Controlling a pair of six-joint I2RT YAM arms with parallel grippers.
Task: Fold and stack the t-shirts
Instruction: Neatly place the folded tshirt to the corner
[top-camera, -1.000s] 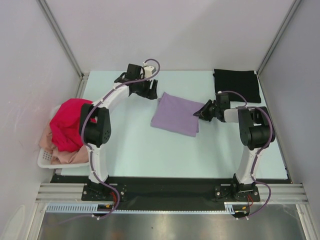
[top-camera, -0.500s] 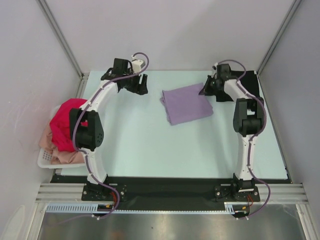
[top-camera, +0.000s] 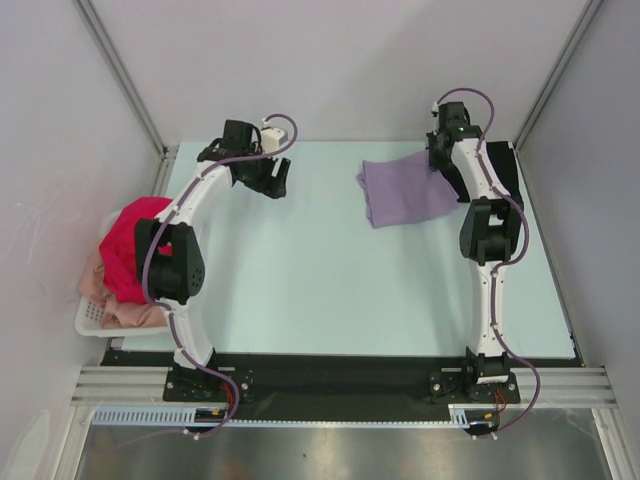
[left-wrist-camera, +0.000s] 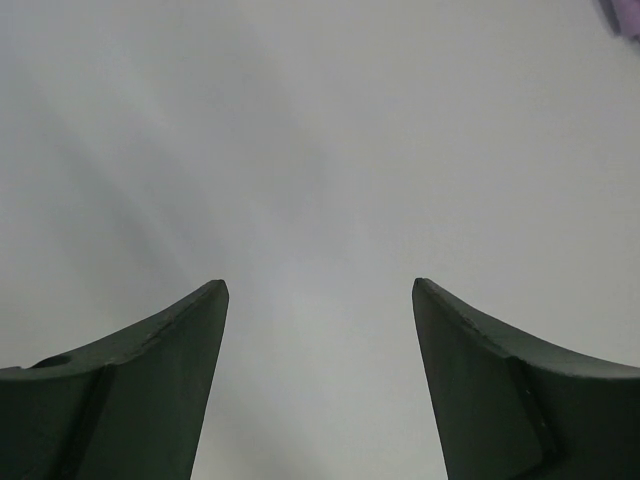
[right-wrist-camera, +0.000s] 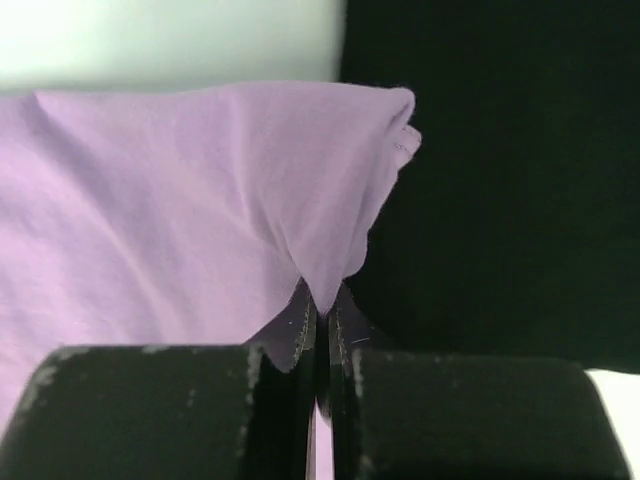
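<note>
Currently right gripper (right-wrist-camera: 322, 312) pinches a corner of the lavender t-shirt (top-camera: 405, 192) at the black t-shirt (right-wrist-camera: 500, 200) edge; left gripper (left-wrist-camera: 320, 292) spread wide over the desk (top-camera: 330, 285).

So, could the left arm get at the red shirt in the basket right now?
Probably yes: the left end effector is open and empty, and the red shirt lies uncovered atop the basket pile beside that arm.

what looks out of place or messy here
The magenta-red shirt and the peach-pink shirt sit unfolded in a heap that spills over the white basket at the left. The lavender shirt lies askew, one corner pinched in the right pincer, next to the black shirt. Nothing looks damaged.
</note>
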